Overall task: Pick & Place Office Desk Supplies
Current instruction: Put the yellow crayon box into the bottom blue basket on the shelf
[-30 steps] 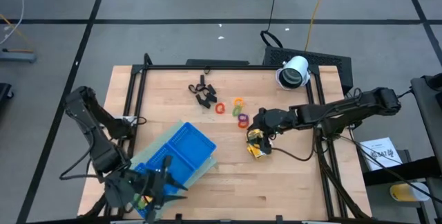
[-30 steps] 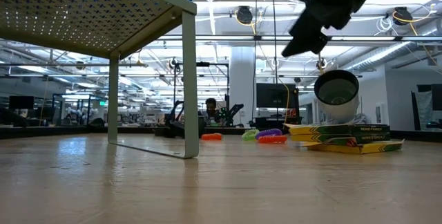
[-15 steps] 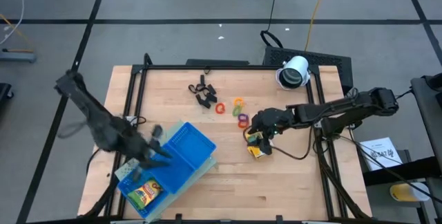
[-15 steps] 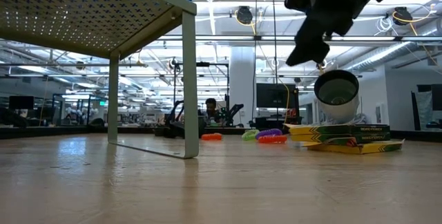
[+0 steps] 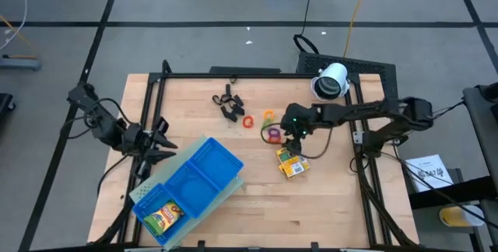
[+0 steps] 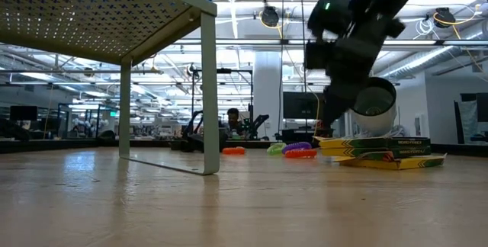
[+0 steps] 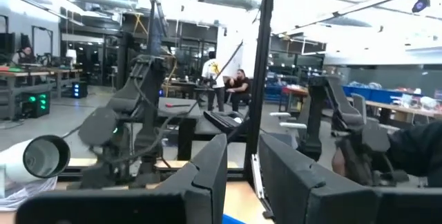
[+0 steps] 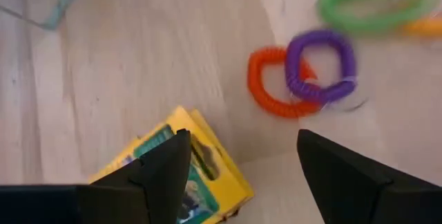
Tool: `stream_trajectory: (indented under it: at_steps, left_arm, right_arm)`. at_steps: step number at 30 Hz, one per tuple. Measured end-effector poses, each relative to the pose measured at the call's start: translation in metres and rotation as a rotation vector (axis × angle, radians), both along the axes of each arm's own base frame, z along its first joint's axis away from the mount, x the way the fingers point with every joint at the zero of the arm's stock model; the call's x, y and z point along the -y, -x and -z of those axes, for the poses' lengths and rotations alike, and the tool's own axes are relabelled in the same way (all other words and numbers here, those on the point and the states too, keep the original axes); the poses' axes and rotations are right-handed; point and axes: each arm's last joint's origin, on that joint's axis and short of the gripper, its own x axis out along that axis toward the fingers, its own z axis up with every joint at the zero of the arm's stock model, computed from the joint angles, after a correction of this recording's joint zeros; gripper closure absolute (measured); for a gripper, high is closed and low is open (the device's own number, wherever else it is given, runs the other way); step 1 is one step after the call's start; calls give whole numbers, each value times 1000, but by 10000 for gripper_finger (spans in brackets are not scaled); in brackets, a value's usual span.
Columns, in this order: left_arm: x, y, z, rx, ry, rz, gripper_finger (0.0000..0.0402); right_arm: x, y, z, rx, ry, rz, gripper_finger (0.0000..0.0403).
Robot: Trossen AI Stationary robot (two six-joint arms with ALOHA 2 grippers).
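Observation:
One yellow printed pack (image 5: 163,217) lies in the near compartment of the blue tray (image 5: 204,176). More yellow packs (image 5: 292,163) lie stacked on the table, also in the low view (image 6: 377,152) and the right wrist view (image 8: 197,175). Red (image 8: 271,86), purple (image 8: 321,66) and green (image 8: 369,3) rings lie flat beside them. Black clips (image 5: 228,104) lie farther back. My right gripper (image 5: 293,130) is open and hangs above the table between the rings and the packs (image 8: 238,175). My left gripper (image 5: 161,140) is open, off the tray's far-left side (image 7: 238,179).
A white cylindrical device (image 5: 331,81) lies at the far right corner, behind the packs in the low view (image 6: 371,102). A black frame (image 5: 233,74) runs along the table's far and side edges. Bare wood (image 5: 303,209) lies near the tray's right.
My left gripper has risen from the tray's near compartment and swung toward the table's far-left, leaving a yellow pack lying in the tray. My right gripper has moved from over the stacked packs toward the far edge and now hangs by the rings.

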Motion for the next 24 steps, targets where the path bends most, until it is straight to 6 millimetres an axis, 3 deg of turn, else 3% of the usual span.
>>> stream_trajectory:
  at_steps: [7, 15, 24]
  left_arm:
    - [1, -2, 6, -29, -21, -2, 311]
    - [4, -6, 10, -62, -57, -5, 311]
    - [5, -7, 13, -81, -72, -9, 311]
  right_arm:
    - [4, -2, 24, -61, -169, -112, 149]
    - [3, -1, 26, -70, -211, -139, 153]
    - [0, 1, 23, -67, -254, -183, 227]
